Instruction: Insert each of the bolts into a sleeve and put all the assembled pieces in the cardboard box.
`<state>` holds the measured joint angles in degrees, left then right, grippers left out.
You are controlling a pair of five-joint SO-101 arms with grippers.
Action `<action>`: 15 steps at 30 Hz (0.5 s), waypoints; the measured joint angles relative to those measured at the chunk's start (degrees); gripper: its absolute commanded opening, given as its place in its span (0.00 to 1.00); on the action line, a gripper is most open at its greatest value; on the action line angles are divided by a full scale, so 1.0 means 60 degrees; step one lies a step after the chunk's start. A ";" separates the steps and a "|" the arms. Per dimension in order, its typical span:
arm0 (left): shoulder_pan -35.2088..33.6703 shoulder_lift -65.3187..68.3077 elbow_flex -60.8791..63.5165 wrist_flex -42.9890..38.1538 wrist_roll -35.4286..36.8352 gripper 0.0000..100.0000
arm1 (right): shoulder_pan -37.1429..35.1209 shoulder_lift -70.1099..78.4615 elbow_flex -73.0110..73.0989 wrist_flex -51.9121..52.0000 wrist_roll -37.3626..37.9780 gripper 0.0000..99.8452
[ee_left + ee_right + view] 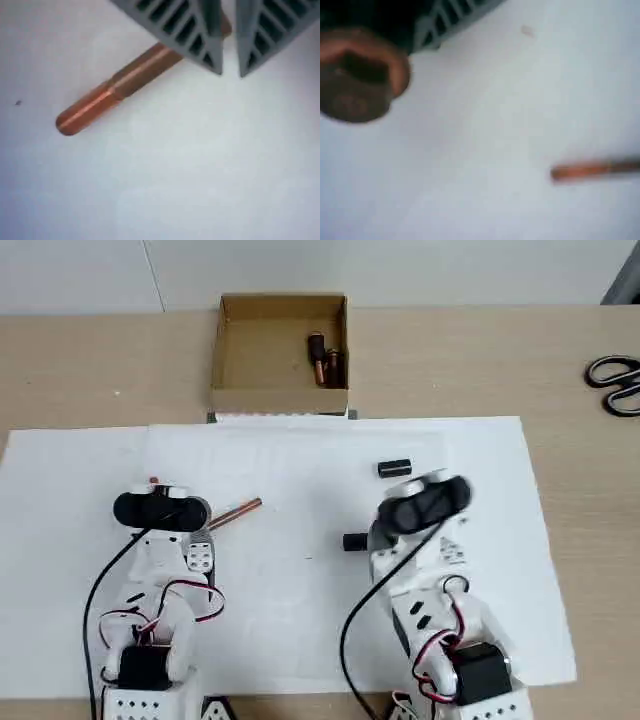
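The bolt (117, 90) is well short of the box (216, 350), off toward my left arm, with its rounded tip aimed across at my other arm. My left tool (228, 70) is pressed nearly together on the bolt's head end. A sliver of copper shows in the narrow gap, so I judge the bolt pinched there. Gripping it by the end leaves the whole shank free to enter a bore.

The sleeve (357, 75) is about as far short of the box, off toward my right arm. My right tool (368, 539) pinches it, and its open end seems turned toward the bolt, which I take to be for bringing tip to hole. The two are apart.

I count one bolt and two sleeves outside the box: the held one and a spare sleeve (394, 468) lying on the paper (300, 620) between it and the box. Inside the box, near its right wall, lie what look like two finished pieces (322, 358), though they overlap and I can't be sure. One pair of scissors (615, 385) rests on the bench (80, 360), far to the right of the box.
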<state>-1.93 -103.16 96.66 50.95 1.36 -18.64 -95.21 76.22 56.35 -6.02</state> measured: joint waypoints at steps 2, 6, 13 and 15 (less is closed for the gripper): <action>-0.0015 0.0000 0.0000 0.0000 0.0000 0.01 | 0.0015 0.0264 -0.0425 -0.0308 -0.0132 0.00; -0.0015 0.0000 0.0000 0.0000 0.0000 0.01 | 0.0103 0.1568 -0.1670 -0.0513 -0.0205 0.00; -0.0015 0.0000 0.0000 0.0000 -0.0015 0.01 | 0.0059 0.5465 -0.4513 -0.1436 -0.0205 0.00; -0.0015 0.0000 0.0000 0.0000 -0.0015 0.01 | 0.0059 0.6696 -0.5275 -0.1788 -0.0205 0.00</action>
<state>-2.02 -103.16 96.66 50.95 1.27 -18.29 -55.03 44.57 45.63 -7.25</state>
